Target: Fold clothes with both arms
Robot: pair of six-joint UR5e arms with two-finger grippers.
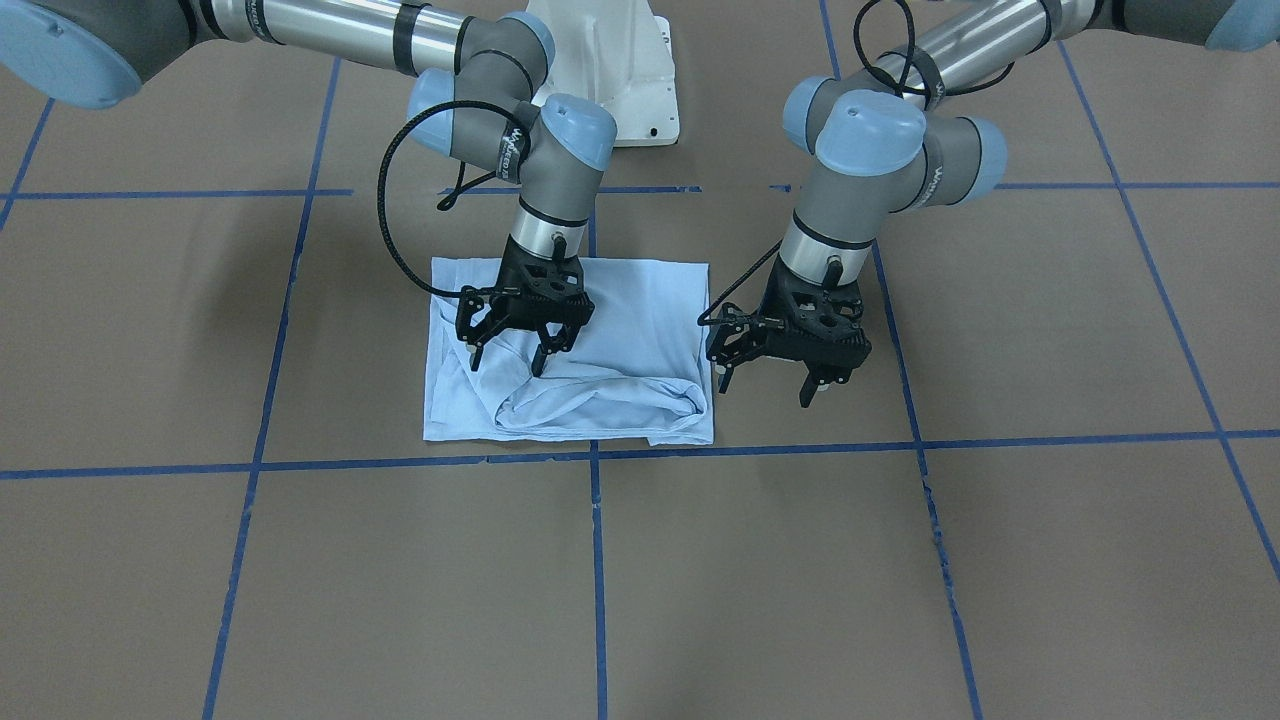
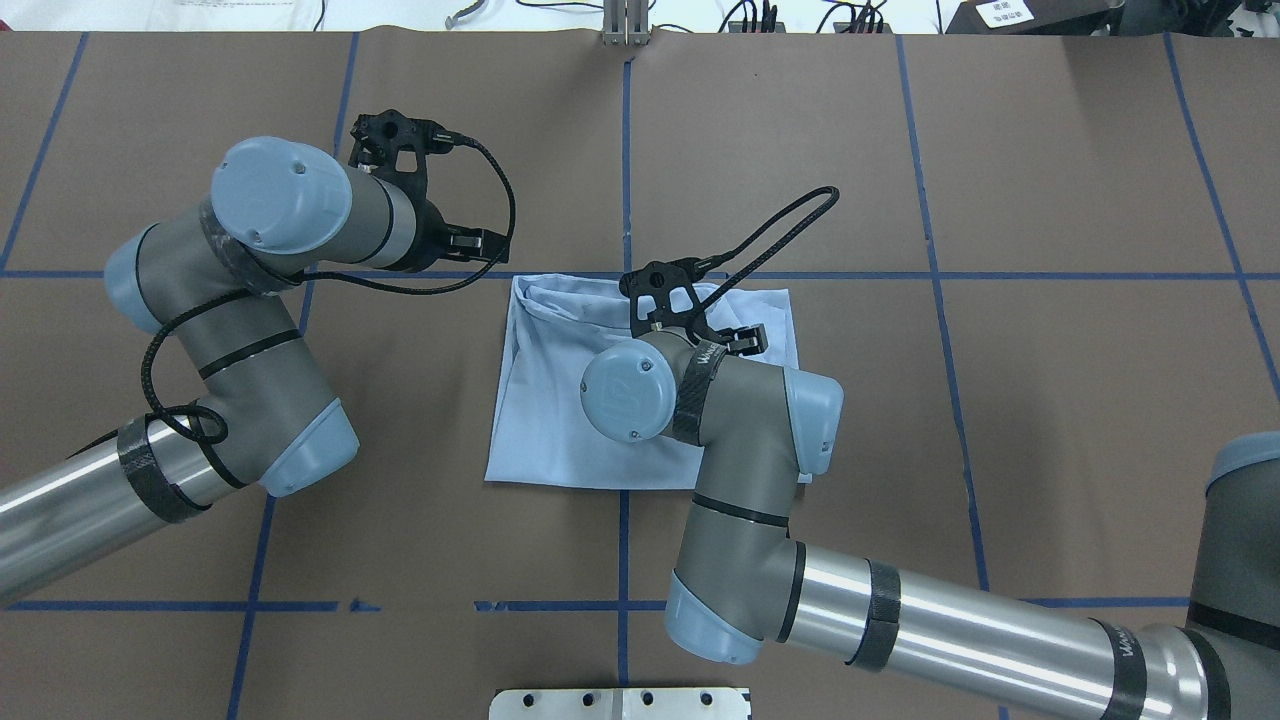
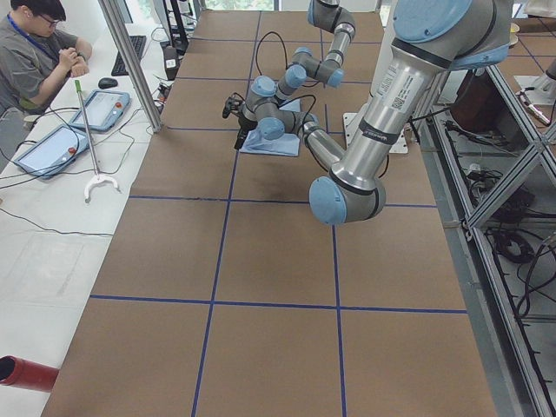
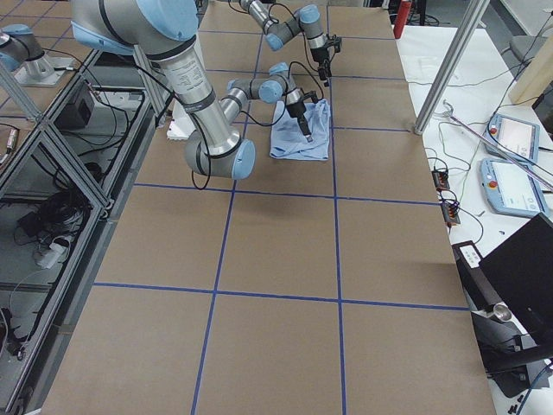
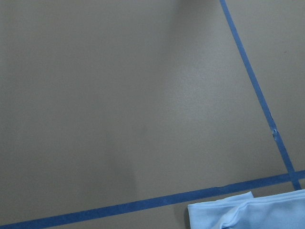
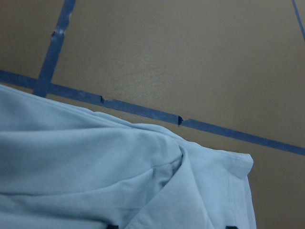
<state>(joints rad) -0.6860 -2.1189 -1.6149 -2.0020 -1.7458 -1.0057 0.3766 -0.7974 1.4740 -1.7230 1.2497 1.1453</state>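
The light blue T-shirt [image 1: 620, 330] lies on the brown table as a rough rectangle, with a rumpled roll of cloth along its front edge. No print or label shows. It also shows in the overhead view [image 2: 555, 400]. My right gripper [image 1: 508, 360] is open and empty, fingers pointing down, just above the shirt's rumpled part. My left gripper [image 1: 766, 388] is open and empty, held over bare table just beside the shirt's side edge. The right wrist view shows a shirt corner [image 6: 95, 171]. The left wrist view shows a shirt corner [image 5: 248, 214] at the bottom.
Blue tape lines [image 1: 596, 560] mark a grid on the table. The white pedestal base [image 1: 610, 70] stands behind the shirt. An operator [image 3: 35, 52] sits at a side bench with tablets [image 3: 104, 109]. A metal plate [image 2: 620, 703] sits at the table's near edge.
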